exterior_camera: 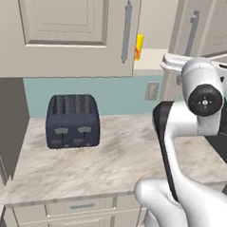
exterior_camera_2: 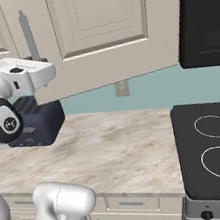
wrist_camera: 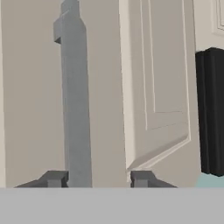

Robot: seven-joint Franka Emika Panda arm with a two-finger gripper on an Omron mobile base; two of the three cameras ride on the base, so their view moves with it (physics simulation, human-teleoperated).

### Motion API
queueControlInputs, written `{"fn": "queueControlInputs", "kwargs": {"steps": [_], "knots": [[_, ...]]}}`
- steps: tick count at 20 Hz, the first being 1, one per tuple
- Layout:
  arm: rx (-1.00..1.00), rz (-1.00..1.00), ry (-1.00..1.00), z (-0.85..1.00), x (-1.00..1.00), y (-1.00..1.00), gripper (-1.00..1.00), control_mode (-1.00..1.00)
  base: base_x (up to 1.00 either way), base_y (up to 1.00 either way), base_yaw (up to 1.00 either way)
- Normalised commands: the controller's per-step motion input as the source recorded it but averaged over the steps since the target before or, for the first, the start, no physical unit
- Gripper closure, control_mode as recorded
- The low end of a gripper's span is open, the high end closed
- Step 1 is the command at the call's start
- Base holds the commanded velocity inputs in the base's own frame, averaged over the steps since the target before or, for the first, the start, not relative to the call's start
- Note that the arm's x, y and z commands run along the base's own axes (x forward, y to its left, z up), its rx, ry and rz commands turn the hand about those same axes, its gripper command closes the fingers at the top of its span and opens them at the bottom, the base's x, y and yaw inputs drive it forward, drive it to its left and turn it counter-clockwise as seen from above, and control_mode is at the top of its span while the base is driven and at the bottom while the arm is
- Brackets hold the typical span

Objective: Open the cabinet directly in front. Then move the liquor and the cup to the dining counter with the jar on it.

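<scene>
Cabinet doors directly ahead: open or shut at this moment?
Partly open. In the left base view a gap shows between the cabinet doors, with the cup visible on the shelf inside. The right door stands swung outward.

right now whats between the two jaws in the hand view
The silver bar handle of the cabinet door stands between them, hard against the left fingertip, with bare door panel filling the gap to the right one.
</scene>
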Motion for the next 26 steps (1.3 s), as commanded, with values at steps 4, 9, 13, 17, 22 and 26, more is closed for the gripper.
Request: {"fn": "queueControlInputs", "kwargs": {"steps": [4,9,13,17,22,26], "knots": [[0.00,0.00,-0.09,0.00,-0.80,0.00,-1.00,-1.00,0.00,0.00,0.00],[0.00,0.00,-0.15,0.00,-1.00,0.00,-1.00,-1.00,0.00,0.00,0.00],[0.00,0.01,-0.08,0.00,-0.88,0.17,-1.00,-1.00,0.00,0.00,0.00],[-0.08,0.00,0.00,0.00,-0.13,0.63,-1.00,-1.00,0.00,0.00,0.00],[-0.13,-0.02,0.00,0.00,0.28,0.84,-1.00,-1.00,0.00,0.00,0.00],[-0.09,-0.09,0.01,0.00,0.67,0.59,-1.00,-1.00,0.00,0.00,0.00]]}}
